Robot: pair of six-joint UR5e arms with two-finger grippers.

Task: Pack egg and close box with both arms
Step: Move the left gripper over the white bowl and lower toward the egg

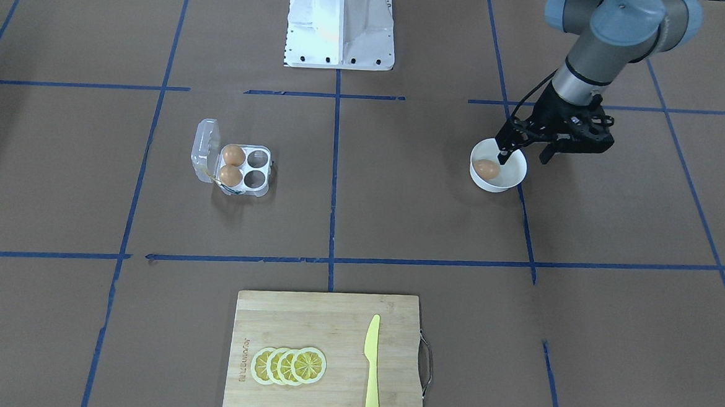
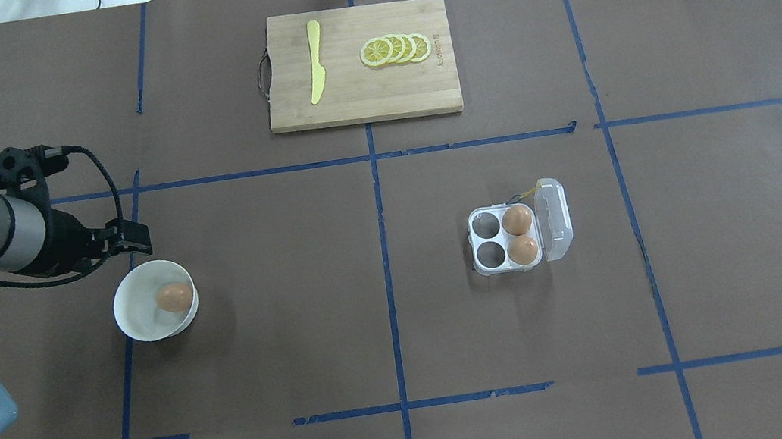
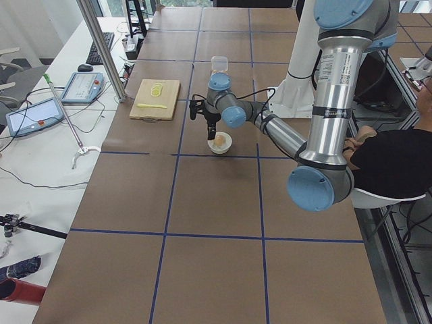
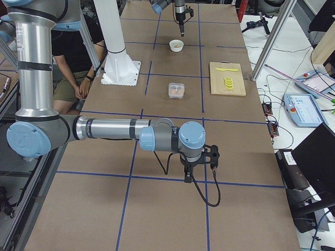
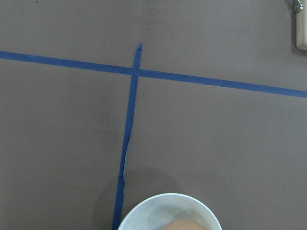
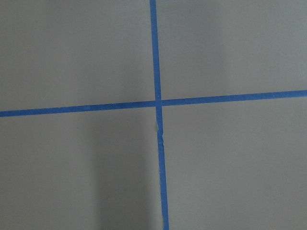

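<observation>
One egg (image 1: 487, 169) lies in a round white bowl (image 1: 514, 179); it also shows in the overhead view (image 2: 174, 297). My left gripper (image 1: 524, 157) hangs open just above the bowl's rim, one finger over the bowl, the other outside it. The clear box (image 1: 258, 172) stands open, its lid (image 1: 206, 149) upright, with two eggs (image 1: 233, 154) in the cups by the hinge and two cups empty. My right gripper (image 4: 200, 172) shows only in the exterior right view, low over bare table far from the box; I cannot tell whether it is open.
A wooden cutting board (image 1: 328, 326) with lemon slices (image 1: 289, 365) and a yellow knife (image 1: 371, 368) lies at the table's far edge. The white pedestal base (image 1: 341, 22) stands at the robot's side. A seated person (image 4: 78, 52) is beside the pedestal.
</observation>
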